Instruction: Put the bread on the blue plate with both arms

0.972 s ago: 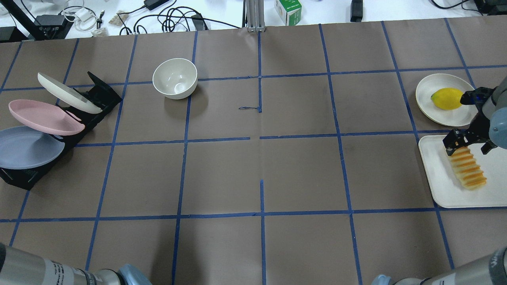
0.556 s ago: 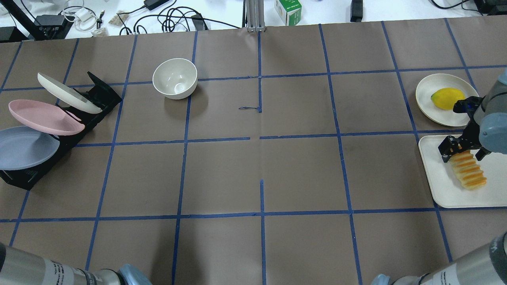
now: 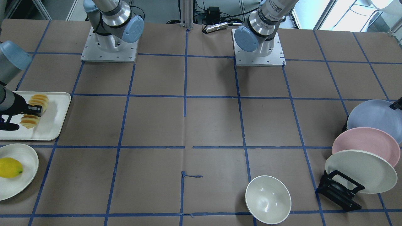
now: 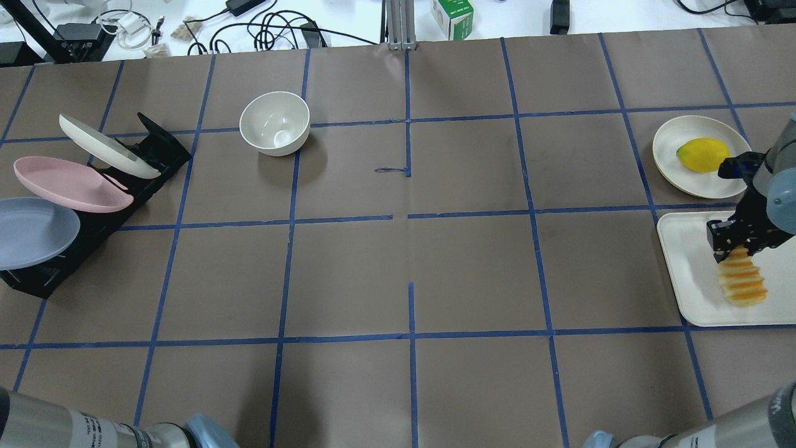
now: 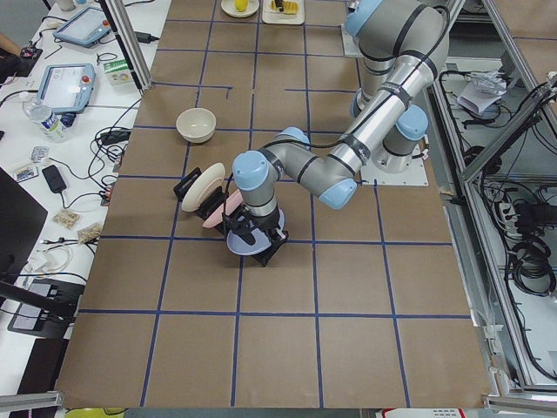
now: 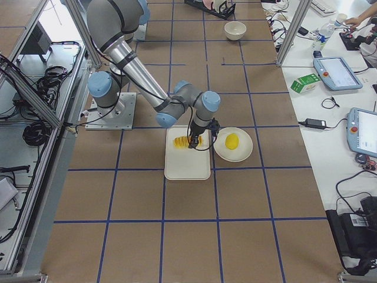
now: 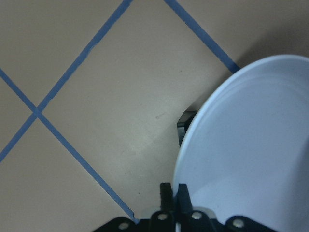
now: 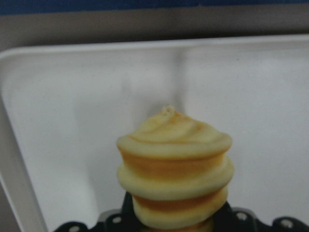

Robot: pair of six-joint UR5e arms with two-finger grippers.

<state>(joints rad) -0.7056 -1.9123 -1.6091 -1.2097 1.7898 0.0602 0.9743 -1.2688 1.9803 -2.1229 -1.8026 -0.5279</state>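
Nearest the robot, the right pincer is still closing around one end of the bread, which is over the white tray; you cannot tell whether the bread is clear of the tray. The left pincer is pinched onto the rim of the blue plate, at the near end of the black rack, just in front of the pink plate. Only the plate looks in hand. Next, you need to raise the bread clear, draw the plate out without snagging the pink one, and bring both toward the middle of the desk.
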